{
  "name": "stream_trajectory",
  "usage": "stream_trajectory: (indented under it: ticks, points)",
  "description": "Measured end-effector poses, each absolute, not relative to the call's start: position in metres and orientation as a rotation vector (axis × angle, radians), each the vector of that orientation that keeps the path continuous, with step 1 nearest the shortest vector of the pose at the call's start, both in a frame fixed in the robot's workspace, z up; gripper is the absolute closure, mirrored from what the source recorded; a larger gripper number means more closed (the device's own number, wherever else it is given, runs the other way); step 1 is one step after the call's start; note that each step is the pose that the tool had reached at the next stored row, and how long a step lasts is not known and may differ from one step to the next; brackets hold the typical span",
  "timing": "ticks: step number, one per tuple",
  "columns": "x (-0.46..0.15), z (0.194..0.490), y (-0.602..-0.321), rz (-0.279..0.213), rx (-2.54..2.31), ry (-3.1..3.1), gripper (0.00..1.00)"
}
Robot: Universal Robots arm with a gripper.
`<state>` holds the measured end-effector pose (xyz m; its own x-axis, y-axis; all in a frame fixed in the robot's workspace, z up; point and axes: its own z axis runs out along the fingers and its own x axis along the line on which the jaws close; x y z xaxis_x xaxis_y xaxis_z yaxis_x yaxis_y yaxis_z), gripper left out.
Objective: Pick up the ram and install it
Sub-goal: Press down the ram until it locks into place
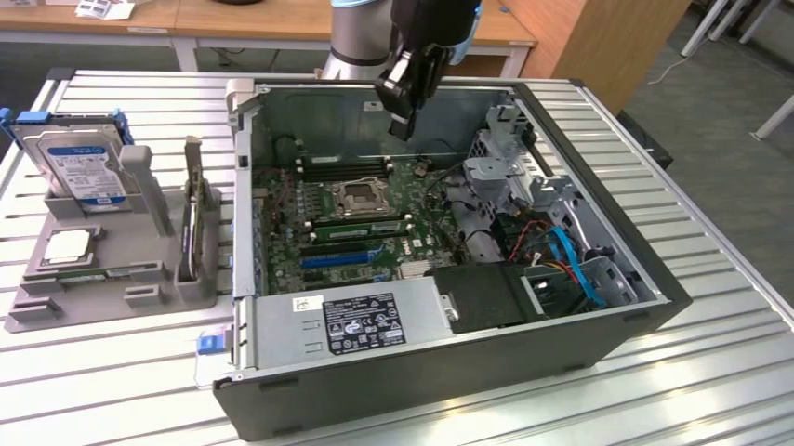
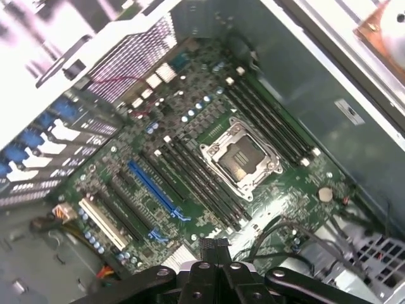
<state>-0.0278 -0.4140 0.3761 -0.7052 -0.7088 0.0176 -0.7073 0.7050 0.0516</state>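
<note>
The ram (image 1: 102,272) is a narrow green stick lying along the front of the grey holder (image 1: 74,307), at the exterior view's left and outside the computer case. My gripper (image 1: 403,130) hangs over the rear of the open case (image 1: 434,372), well apart from the ram. Its fingers are shut with nothing between them. In the wrist view the shut gripper (image 2: 215,244) looks down on the green motherboard (image 2: 209,114). Long dark memory slots (image 2: 190,180) run beside the silver CPU socket (image 2: 240,158).
The holder also carries a hard drive (image 1: 81,172), a square silver chip (image 1: 69,246) and a thin card (image 1: 190,218) standing on edge. Inside the case are a grey power supply (image 1: 372,321), blue cables (image 1: 571,265) and a metal drive cage (image 1: 509,153). All of it rests on a slatted metal table (image 1: 99,381).
</note>
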Motion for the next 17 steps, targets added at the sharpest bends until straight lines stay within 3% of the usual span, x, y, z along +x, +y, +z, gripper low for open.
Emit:
stream_trajectory:
  ticks: [17]
  points:
    - [-0.0278, 0.3753, -0.4140, -0.072, 0.735, -3.023, 0.89]
